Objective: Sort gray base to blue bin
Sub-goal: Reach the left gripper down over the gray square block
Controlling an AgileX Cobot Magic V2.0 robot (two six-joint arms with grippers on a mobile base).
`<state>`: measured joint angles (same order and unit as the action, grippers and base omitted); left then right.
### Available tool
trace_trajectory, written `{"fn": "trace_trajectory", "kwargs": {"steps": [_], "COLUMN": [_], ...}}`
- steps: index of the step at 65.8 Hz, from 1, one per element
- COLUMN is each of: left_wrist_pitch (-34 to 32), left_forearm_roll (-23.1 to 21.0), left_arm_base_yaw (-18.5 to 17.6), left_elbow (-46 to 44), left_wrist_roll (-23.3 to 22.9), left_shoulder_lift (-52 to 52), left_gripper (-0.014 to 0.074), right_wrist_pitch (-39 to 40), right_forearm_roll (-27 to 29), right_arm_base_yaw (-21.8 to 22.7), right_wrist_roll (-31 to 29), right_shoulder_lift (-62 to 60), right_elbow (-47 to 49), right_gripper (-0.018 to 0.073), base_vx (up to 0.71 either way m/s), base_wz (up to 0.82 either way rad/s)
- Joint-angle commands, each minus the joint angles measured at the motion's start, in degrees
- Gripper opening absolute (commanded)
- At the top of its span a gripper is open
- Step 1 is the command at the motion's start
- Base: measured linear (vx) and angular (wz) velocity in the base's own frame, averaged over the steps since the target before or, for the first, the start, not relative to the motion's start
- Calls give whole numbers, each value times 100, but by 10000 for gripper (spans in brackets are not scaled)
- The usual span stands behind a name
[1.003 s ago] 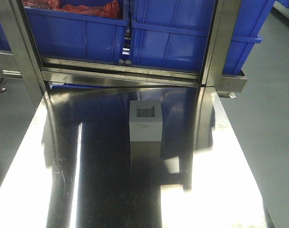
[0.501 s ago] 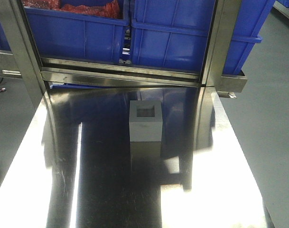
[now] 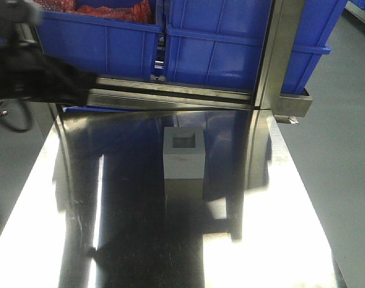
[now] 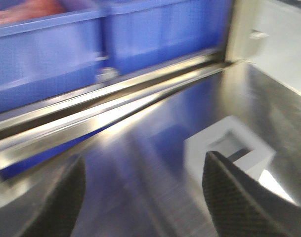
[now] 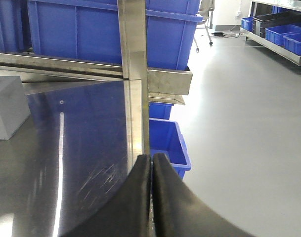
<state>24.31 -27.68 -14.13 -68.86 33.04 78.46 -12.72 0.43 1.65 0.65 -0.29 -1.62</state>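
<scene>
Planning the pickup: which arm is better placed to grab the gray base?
Left. The left jaws are open with the gray base just ahead; the right jaws are shut at the table edge.

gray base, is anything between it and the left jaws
Nothing visible does: only bare shiny steel tabletop lies between the left gripper, jaws open, and the light gray cube-like block.

No text, label, brand, number or sign is being shown legibly in any view. The walls of the blue bin (image 3: pixel 218 48), the faces of the gray base (image 3: pixel 183 163) and the steel table (image 3: pixel 134 240) are being seen as plain surfaces. The left wrist view is being blurred throughout.
</scene>
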Motion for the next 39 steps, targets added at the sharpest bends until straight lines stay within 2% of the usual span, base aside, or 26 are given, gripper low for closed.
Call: {"fn": "trace_trajectory", "kwargs": {"steps": [1,4,9,10,17,20,23,30,35,39], "left_wrist_pitch": [-386,-386,-204,-143,594,929,1179,1271,1214,1183], "left_forearm_roll": [148,419,1052,1185,2563,2982,3221,3044,2601,2435], "left_arm_base_yaw": [-406,-572,-802,-841,-1177,-1308,-1436,-1551,-1551,-1546], "left_elbow": [-623,-824,-1234,-1361,-2125,-2412,-2753,-3178,-3344,-3418], "left_wrist_roll": [-366,-597,-1460,-1751,-3117,-3454,-3841,-4273,-4298,-4298], "left_shoulder_lift": [476,736,1239,1322,1981,2251,2504,2936,3205,3352], "left_gripper": [479,469,463,463,463,463,463,466,469,473], "right_wrist_pitch": [413,413,413,413,413,413,413,413,413,413], "right_forearm_roll": [-43,-43,-43,-43,-43,-43,-43,-43,-43,-43], "right_arm_base_yaw": [17,17,17,17,17,17,17,17,17,17], "right_wrist_roll": [-65,-65,-65,-65,-65,-65,-65,-65,-65,-65], "right_shoulder_lift": [103,103,103,103,103,103,103,103,103,103], "right_elbow": [-9,-9,-9,-9,-9,-9,-9,-9,-9,-9], "right_gripper": [-5,-5,-5,-5,-5,-5,-5,-5,-5,-5], "base_vx": [0,0,0,0,0,0,0,0,0,0], "base_wz": [0,0,0,0,0,0,0,0,0,0]}}
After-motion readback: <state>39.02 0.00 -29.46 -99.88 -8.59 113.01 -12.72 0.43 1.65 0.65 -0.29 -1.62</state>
